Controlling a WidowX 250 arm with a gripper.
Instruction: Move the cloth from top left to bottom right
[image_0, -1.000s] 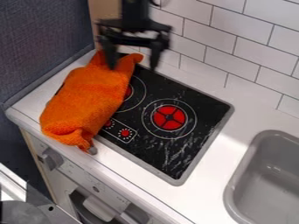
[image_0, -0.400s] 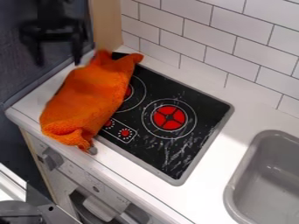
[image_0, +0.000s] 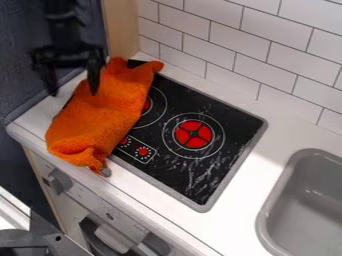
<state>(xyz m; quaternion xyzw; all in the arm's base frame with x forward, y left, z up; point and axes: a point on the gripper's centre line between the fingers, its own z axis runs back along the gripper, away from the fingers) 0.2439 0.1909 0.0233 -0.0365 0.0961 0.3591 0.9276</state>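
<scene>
Orange cloth is draped across stovetop and counter; parted fingers are held near it, presumably for grasping.

We are reading no words, labels, brands, numbers or signs in this view.
</scene>
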